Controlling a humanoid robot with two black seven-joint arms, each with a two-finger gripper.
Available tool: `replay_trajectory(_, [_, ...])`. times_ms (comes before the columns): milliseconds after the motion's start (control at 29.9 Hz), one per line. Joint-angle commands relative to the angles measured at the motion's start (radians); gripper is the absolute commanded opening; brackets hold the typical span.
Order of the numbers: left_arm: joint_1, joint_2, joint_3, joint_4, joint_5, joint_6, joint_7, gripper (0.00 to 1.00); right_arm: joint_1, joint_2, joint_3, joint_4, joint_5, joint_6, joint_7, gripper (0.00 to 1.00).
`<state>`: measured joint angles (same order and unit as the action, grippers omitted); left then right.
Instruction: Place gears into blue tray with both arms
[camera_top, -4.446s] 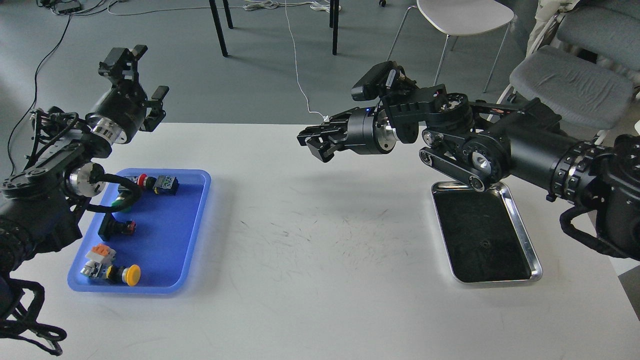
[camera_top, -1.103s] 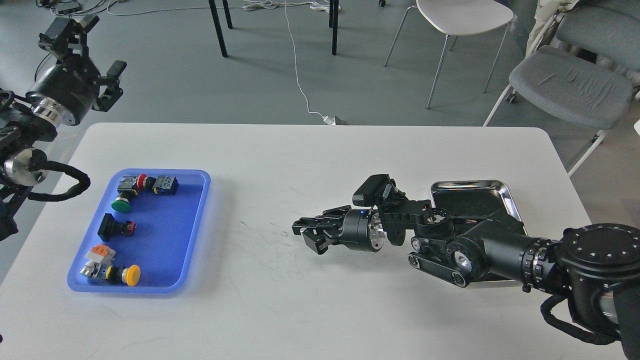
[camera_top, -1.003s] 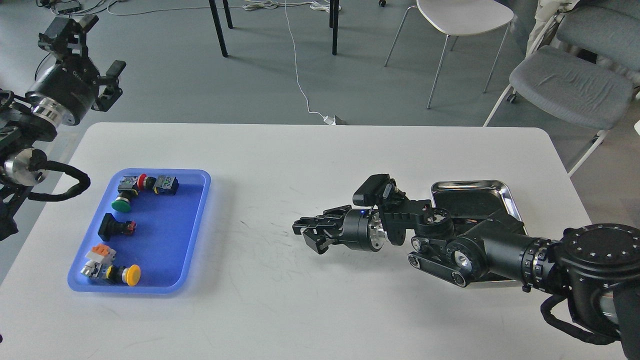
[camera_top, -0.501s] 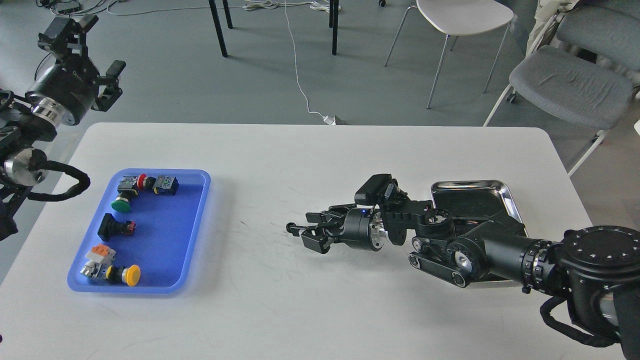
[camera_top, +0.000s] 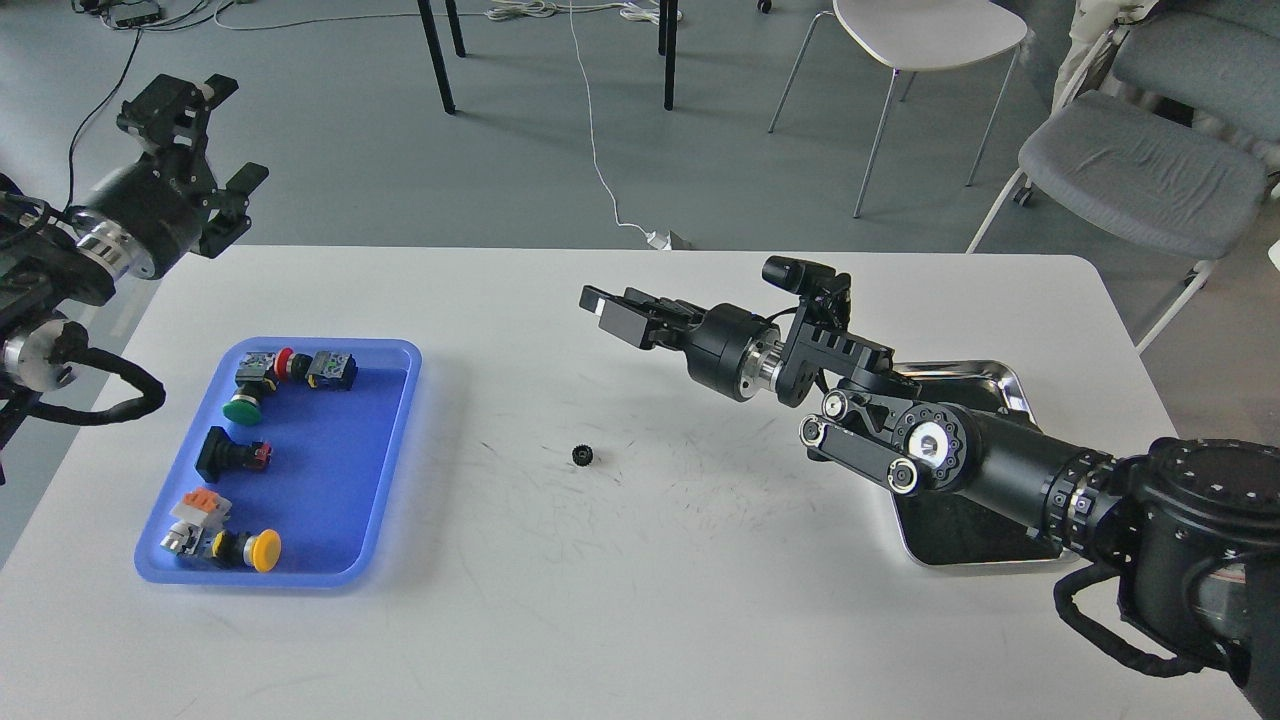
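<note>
One gear (camera_top: 582, 456) is lying on the counter (camera_top: 640, 580), well apart from the tray (camera_top: 395, 440); my right gripper (camera_top: 600, 304) is hovering empty, left gripper (camera_top: 205, 140) spread, pending pickup.

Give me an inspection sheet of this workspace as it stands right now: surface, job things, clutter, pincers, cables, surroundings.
Surface: white table, scuffed with dark marks near its middle.
Job things: one black gear lies alone on the table, between the trays; blue tray at the left holds no gear that can be seen.
Clutter: push-button switches in the blue tray; steel tray at the right, partly hidden by the right arm.
Pincers: left pincer open, raised beyond the table's far left corner; right pincer above the table, holding nothing, opening hard to judge.
Cables: white cable on the floor beyond the table.
Surroundings: white chair, grey chair, grey floor.
</note>
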<state>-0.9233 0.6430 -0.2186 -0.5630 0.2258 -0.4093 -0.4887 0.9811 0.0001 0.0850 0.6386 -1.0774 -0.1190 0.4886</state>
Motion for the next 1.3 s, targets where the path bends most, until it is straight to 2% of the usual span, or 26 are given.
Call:
replay_trajectory(0, [-0.002,0.009,0.001,-0.011,0.066,-0.022,0.000,0.99,0.004,0.000,0.073,0.001,0.100,0.006,0.000,0.71])
replay_trajectory(100, [-0.002,0.030,0.001,-0.037,0.121,-0.049,0.000,0.99,0.019,0.000,0.110,0.003,0.177,0.007,0.000,0.74])
replay_trajectory(301, [-0.002,0.047,-0.001,-0.052,0.145,-0.048,0.000,0.99,0.056,-0.038,0.142,-0.005,0.391,0.007,0.000,0.80])
replay_trajectory(501, [-0.002,0.093,0.001,-0.141,0.159,-0.045,0.000,0.99,0.059,-0.106,0.151,-0.007,0.579,0.022,0.000,0.84])
replay_trajectory(702, [-0.006,0.191,0.002,-0.313,0.297,-0.010,0.000,0.99,0.050,-0.189,0.153,-0.007,0.720,0.036,-0.012,0.87])
replay_trajectory(802, [-0.006,0.211,0.004,-0.389,0.394,0.007,0.000,0.99,0.048,-0.225,0.145,-0.007,0.810,0.070,-0.054,0.87])
replay_trajectory(969, [-0.003,0.260,0.004,-0.491,0.529,0.010,0.000,0.99,0.056,-0.281,0.139,-0.005,0.857,0.134,-0.168,0.91])
replay_trajectory(1270, [-0.003,0.268,0.004,-0.627,0.743,0.018,0.000,0.99,0.061,-0.347,0.119,-0.005,0.873,0.206,-0.291,0.92])
